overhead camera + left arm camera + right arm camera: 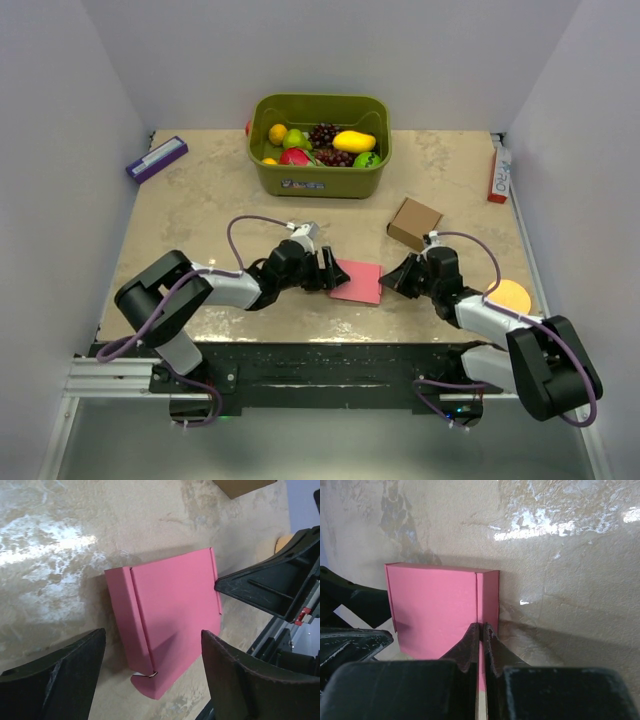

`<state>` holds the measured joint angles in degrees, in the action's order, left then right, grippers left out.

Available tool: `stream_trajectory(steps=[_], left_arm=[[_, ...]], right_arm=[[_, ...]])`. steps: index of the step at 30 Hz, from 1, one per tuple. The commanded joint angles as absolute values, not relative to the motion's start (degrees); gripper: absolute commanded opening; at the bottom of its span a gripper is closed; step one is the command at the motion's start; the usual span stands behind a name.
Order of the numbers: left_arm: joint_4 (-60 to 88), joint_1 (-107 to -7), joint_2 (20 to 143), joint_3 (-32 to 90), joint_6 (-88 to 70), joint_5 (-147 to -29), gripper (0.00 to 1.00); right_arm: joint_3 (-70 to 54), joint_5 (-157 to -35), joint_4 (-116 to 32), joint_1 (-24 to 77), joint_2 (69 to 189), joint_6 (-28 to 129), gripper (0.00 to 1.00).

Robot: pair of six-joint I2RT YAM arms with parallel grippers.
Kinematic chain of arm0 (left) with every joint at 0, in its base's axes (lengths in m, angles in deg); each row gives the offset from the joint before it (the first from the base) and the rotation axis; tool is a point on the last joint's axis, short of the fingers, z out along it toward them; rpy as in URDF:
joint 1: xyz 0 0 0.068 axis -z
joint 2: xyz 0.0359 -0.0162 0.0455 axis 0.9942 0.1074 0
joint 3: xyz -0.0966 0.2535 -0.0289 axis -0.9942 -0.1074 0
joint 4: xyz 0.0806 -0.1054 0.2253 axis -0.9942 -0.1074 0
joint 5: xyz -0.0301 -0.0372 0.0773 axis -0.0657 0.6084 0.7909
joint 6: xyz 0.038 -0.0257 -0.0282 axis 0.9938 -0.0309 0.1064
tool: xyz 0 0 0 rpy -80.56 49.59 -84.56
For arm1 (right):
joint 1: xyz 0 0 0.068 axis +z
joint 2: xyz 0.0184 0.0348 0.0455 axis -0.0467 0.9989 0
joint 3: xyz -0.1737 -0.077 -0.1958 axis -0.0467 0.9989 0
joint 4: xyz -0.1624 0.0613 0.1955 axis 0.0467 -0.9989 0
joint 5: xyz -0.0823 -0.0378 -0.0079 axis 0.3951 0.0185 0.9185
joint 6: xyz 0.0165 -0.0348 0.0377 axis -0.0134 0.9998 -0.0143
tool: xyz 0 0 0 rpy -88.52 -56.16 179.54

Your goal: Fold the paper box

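Paper box [358, 282]: pink-red thin card, lying flat, one narrow side panel creased along a fold line, a rounded tab at one corner. It rests on the worktop [200, 220], nearer the arms than the green bin [318, 175] and slightly to the bin's right, between the two grippers.

Left gripper [335, 272]: on the bin's near side, at the box's left edge. It is spread wide; in the left wrist view the box [170, 620] lies between its two fingers [60, 675], and neither is seen clamping it.

Right gripper [392, 280]: on the bin's near-right, at the box's right edge. It is closed almost fully; the right wrist view shows its fingers [470, 645] pinching a thin strip of the pink card.

Brown cardboard box [414, 222]: near-right of the bin, apart from the paper box.

Toy fruit [354, 141]: inside the bin, with yellow, green, red and dark grape pieces.

Purple-and-white packet [156, 158]: left of the bin, by the wall.
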<state>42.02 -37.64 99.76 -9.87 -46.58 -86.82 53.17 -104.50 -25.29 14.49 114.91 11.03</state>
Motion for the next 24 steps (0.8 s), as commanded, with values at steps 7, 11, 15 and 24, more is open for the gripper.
stream_trajectory(steps=[7, 11, 15, 24], left_arm=[[53.71, -37.69, 104.46, -7.46, -51.78, -94.14, 0.7], [55.38, -37.43, 104.37, -7.46, -53.18, -94.67, 0.62], [57.39, -36.11, 105.34, -6.49, -54.85, -95.19, 0.53], [53.64, -35.32, 104.56, -4.3, -56.09, -95.29, 0.32]], right_arm=[[54.9, -102.6, -31.08, 13.94, 114.05, 11.85, 0.0], [54.73, -102.78, -31.35, 13.94, 113.78, 12.11, 0.0], [54.29, -103.3, -32.05, 13.94, 113.52, 12.99, 0.0], [49.9, -100.68, -41.1, 14.03, 102.31, 20.8, 0.25]])
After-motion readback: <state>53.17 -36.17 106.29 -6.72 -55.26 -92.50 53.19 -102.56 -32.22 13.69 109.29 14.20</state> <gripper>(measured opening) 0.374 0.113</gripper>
